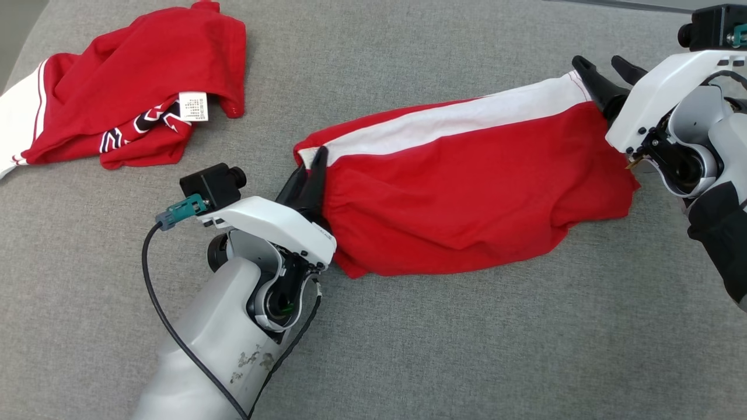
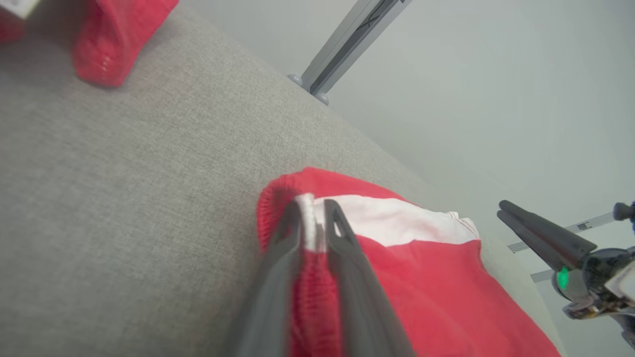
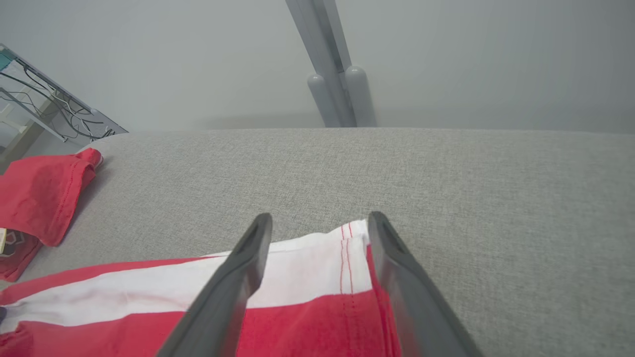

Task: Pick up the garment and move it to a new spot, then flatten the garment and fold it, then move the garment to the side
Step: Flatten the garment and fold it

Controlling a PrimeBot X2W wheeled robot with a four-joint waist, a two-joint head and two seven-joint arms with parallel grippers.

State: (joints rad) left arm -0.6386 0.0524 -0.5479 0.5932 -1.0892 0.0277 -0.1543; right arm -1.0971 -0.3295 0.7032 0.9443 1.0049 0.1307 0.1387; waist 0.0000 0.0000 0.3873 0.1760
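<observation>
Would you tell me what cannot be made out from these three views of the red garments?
Red-and-white garment: whether the left jaws grip its corner or only straddle it; the left wrist view is blurred there.
Crumpled garment: its print is buried in folds, and the head view's left edge cuts it off.
Its label: text too small, head view.
</observation>
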